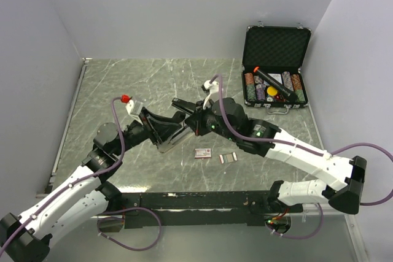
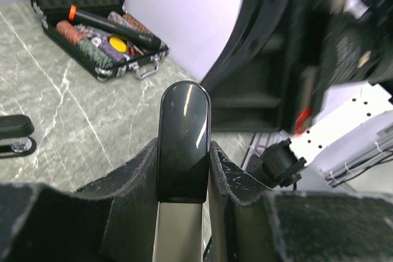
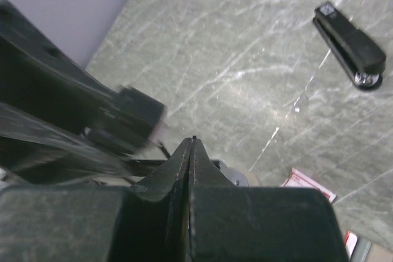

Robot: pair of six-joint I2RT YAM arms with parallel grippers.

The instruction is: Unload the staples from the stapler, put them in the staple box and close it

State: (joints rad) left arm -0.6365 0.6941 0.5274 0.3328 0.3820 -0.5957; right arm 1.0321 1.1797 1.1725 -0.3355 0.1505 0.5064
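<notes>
left wrist: left claw (image 2: 183, 154) clamps the stapler (image 2: 183, 121); right claw (image 3: 191, 146) pinched shut, empty, table (image 3: 245, 65) reaching the wall (image 3: 67, 4) beyond.

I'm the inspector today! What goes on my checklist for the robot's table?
Surface: grey marbled table, no spills seen.
Job's things: the stapler is gripped and hinged open; the staples lie loose on the table.
Clutter: red-and-white box beside the staples; second black stapler lying flat; open black case holding chips and a black tube.
Claws: left claw shut on the stapler; right claw shut, nothing seen in it.
Cables: purple cables run along both arms.
Surroundings: plain pale walls, nothing else seen.
</notes>
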